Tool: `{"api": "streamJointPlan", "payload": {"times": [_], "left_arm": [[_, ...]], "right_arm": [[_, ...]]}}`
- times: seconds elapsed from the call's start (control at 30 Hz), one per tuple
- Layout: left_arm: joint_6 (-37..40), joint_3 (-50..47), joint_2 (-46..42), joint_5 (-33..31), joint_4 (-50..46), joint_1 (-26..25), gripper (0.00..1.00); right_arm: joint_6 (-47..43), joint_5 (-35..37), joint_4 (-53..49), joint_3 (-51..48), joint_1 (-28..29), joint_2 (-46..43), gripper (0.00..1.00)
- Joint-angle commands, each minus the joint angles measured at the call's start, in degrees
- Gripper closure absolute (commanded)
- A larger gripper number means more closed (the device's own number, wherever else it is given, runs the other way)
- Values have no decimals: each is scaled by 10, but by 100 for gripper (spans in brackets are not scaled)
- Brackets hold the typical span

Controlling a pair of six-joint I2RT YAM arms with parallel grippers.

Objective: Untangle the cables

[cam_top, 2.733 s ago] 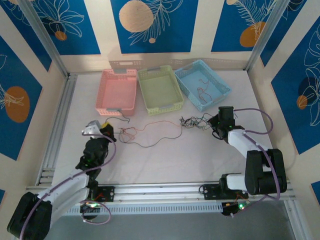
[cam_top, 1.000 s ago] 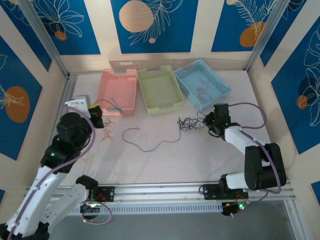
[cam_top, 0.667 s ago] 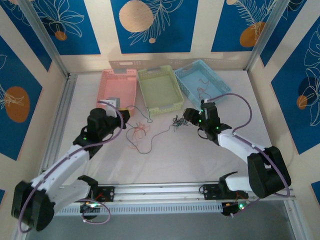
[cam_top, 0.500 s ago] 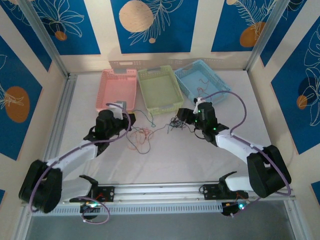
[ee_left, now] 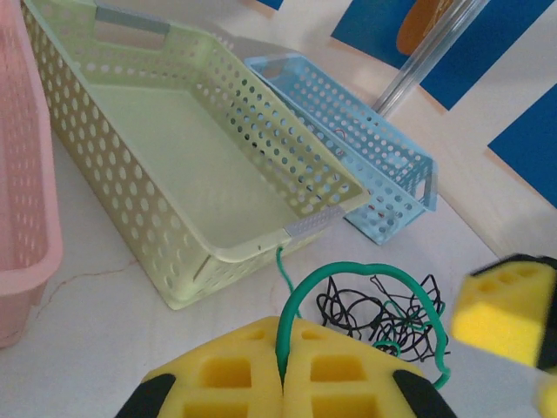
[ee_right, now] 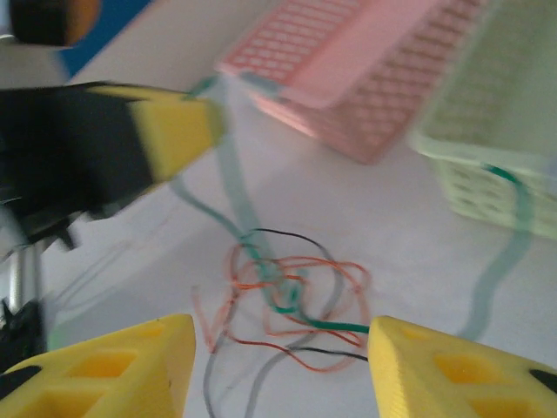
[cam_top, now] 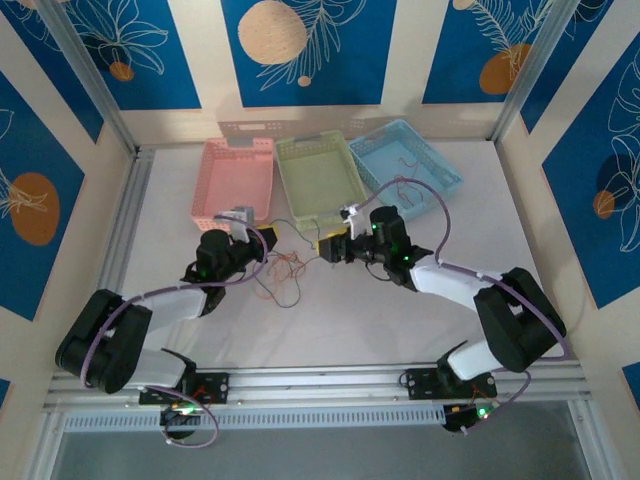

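- The walls point(cam_top: 200, 60) are cream, hung with blue panels point(cam_top: 340, 60) printed with white leaves and orange discs. Aluminium posts point(cam_top: 90, 80) slant up at the back corners.
- The table point(cam_top: 360, 320) is a pale, matte sheet, bare over most of its near half. A metal rail point(cam_top: 320, 380) runs along its near edge.
- The left arm point(cam_top: 170, 300) and right arm point(cam_top: 460, 285) both reach in low towards the middle of the table, wrists facing each other.
- Three perforated baskets sit side by side at the back: a pink basket point(cam_top: 235, 180), a green basket point(cam_top: 318, 175) and a blue basket point(cam_top: 425, 150).
- The left gripper point(ee_left: 281, 335) has its yellow pads pressed together on a green cable point(ee_left: 348, 272), which arches up and over to the right.
- The right gripper point(ee_right: 278, 344) has its pads set wide apart, gripping nothing.
- The cables point(cam_top: 285, 268) lie on the table between the two grippers, just in front of the green basket.
- A black tangle point(ee_left: 383, 313) lies under the green arch.
- Loose orange wires point(ee_right: 287, 292), crossed by black and green strands, lie between the right gripper's pads in its wrist view.
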Motion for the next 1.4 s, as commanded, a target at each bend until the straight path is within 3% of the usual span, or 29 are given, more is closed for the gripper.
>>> {"api": "streamJointPlan", "payload": {"times": [0.0,0.07,0.27,0.63,0.73,0.93,1.2,1.37], "left_arm": [[-11,-5,-1,-6,30,8,100],[-13,-3,1,-4,30,8,100],[-16,-5,3,11,37,9,100],[-10,0,12,29,35,8,100],[-9,2,12,28,29,8,100],[-9,3,14,31,29,8,100],[-8,3,13,30,26,8,100],[-8,-1,9,20,25,8,100]], "right_arm": [[-92,-62,71,-23,27,-9,46],[-123,-97,24,12,46,22,48],[-199,-42,-84,100,104,103,48],[-284,174,35,62,123,125,41],[-333,170,66,55,120,145,39],[-404,124,-2,107,114,197,41],[-398,101,17,97,97,195,60],[-397,87,8,81,92,169,88]]}}
